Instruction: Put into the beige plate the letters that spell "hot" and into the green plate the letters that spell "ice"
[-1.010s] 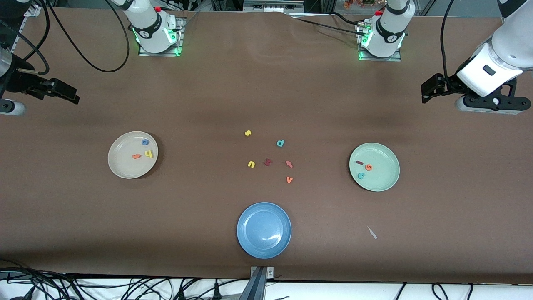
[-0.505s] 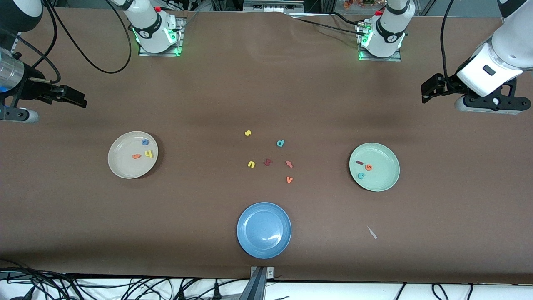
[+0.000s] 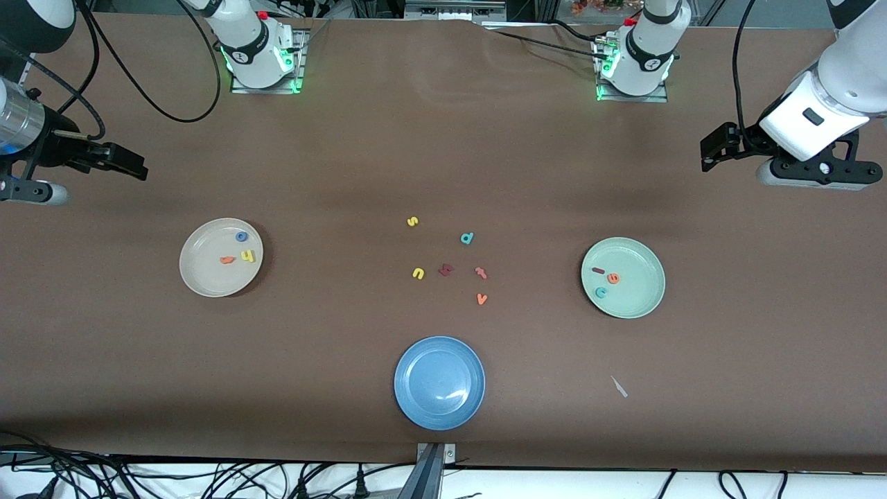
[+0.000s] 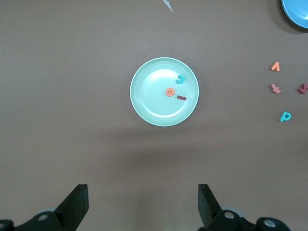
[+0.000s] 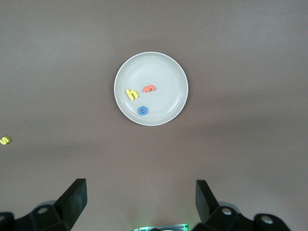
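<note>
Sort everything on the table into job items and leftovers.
Job: beige plate holding yellow h, blue o, orange t; green plate holding dark red i, orange e, teal c.
Leftovers: blue plate, six loose letters.

The middle of the brown desk [image 3: 443,152] is taken up by a loose cluster of small foam letters [image 3: 450,260], each set apart from the next by narrow gaps. Nearer the front camera than the cluster, the round blue plate [image 3: 439,409] is found. Toward the right arm's end the round cream-beige plate [image 3: 201,274] is placed, and toward the left arm's end the round mint-green plate [image 3: 641,301]. Wide bare strips of desk are left between the cluster and each plate, and between the plates and the arm bases.
</note>
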Controlling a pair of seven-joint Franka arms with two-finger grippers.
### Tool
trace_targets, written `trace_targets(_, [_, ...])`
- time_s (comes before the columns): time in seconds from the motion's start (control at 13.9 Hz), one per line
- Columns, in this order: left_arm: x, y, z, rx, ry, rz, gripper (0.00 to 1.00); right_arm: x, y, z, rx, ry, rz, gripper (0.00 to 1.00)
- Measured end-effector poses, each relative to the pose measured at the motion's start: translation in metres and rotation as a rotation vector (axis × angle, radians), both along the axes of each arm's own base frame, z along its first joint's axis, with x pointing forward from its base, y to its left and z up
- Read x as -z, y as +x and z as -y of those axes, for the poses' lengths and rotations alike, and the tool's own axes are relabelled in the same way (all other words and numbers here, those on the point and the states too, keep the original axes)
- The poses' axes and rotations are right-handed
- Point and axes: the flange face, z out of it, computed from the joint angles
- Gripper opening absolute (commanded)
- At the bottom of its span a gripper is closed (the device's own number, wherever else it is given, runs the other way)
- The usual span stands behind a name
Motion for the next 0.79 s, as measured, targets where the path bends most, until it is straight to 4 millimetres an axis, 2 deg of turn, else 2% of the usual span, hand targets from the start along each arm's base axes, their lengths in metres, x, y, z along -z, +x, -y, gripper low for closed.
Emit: trace_targets(0.79, [0.0000, -0.0001, 0.0009, 0.002, 0.000, 0.000, 1.00, -0.0006, 0.0019, -0.0003, 0.001, 0.000, 0.013, 1.00])
